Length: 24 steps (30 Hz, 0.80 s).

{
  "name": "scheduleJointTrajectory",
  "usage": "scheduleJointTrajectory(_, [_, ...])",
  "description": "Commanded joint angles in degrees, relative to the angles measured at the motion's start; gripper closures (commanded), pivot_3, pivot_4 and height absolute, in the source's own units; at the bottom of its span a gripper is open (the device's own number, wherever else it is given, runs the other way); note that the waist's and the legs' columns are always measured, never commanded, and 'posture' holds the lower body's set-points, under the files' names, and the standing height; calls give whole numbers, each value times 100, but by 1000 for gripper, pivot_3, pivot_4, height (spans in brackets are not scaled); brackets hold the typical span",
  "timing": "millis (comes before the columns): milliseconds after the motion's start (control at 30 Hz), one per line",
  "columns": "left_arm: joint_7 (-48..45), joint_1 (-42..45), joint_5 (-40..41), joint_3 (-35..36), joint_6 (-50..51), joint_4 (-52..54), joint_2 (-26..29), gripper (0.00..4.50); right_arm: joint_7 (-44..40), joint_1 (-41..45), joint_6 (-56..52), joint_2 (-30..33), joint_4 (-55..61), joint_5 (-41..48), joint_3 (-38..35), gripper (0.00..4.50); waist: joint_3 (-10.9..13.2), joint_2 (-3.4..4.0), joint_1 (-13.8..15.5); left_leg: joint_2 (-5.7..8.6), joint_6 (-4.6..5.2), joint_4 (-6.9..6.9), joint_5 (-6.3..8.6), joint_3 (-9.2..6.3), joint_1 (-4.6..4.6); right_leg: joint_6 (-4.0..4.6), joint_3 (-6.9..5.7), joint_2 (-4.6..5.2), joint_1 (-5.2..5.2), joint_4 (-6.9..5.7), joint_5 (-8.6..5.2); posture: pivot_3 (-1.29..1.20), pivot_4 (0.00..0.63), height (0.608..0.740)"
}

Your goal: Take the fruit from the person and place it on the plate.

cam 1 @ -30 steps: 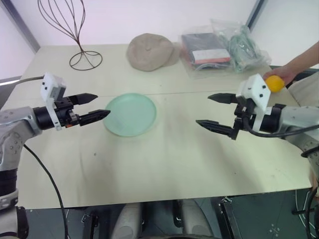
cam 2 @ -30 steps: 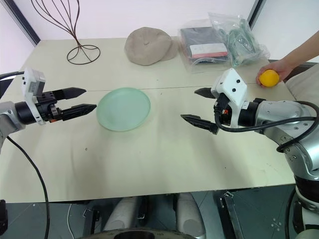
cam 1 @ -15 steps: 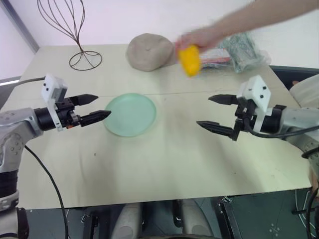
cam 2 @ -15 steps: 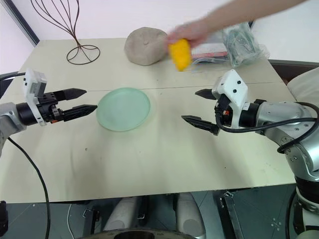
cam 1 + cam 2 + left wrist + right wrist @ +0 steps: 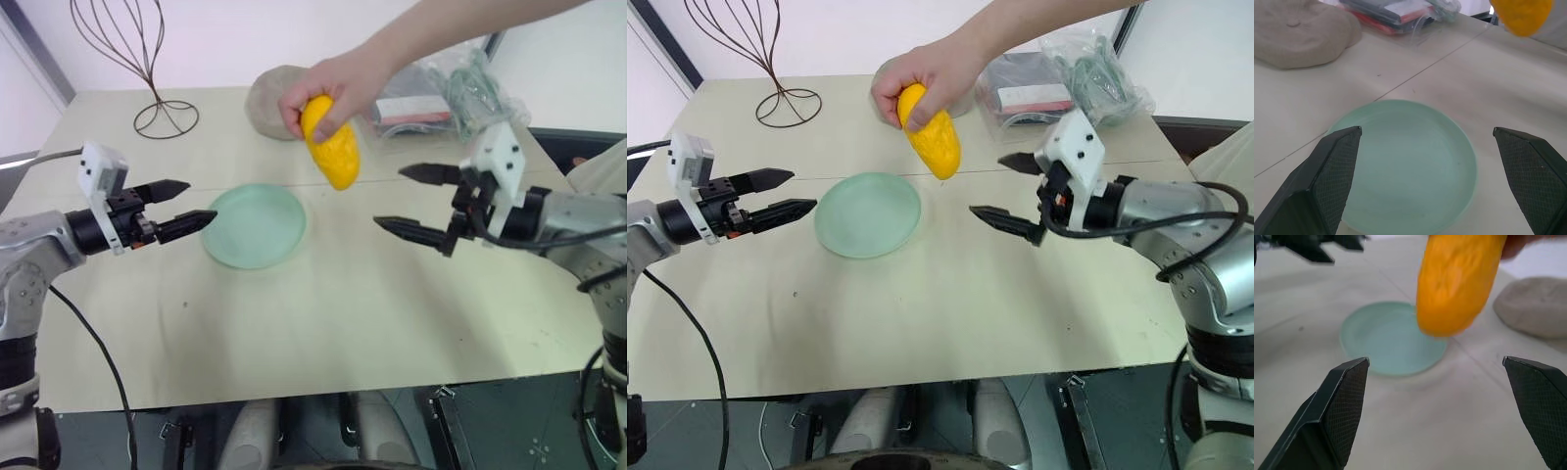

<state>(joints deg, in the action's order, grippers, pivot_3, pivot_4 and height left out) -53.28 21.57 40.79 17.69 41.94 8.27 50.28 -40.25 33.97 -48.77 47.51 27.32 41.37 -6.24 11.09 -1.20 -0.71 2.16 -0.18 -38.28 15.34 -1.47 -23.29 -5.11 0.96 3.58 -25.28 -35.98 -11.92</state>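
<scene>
Overhead, person's hand [image 5: 328,90] clutching fruit [image 5: 331,147]

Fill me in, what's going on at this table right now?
A person's hand holds a yellow-orange fruit in the air above the table, just past the far right edge of the pale green plate. The right gripper is open and points at the fruit from the right, not touching it. The left gripper is open too, hovering at the plate's left edge. The plate is empty; the handover has not happened yet.
</scene>
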Motion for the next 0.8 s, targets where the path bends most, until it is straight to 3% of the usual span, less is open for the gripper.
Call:
scheduleJointTrajectory(33, [29,88,76,115,-67,226,0,0,350,376,-171,-350,-20,77,92,40,0,0,1,0,0,0,0,0,0,0,0,0,0,0,0,0,150,740])
scheduleJointTrajectory(267, [46,32,66,144,-47,283,5,0,895,805,-399,-1090,-196,-91,442,40,0,0,3,1,0,0,0,-1,-3,1,5,3,-3,0,1,0,150,740])
scheduleJointTrajectory(800, [133,-115,146,228,22,471,43,0,1176,1420,-234,-1830,-1024,-757,772,40,0,1,-10,1,0,4,0,0,-2,1,1,1,-6,-2,1,0,150,740])
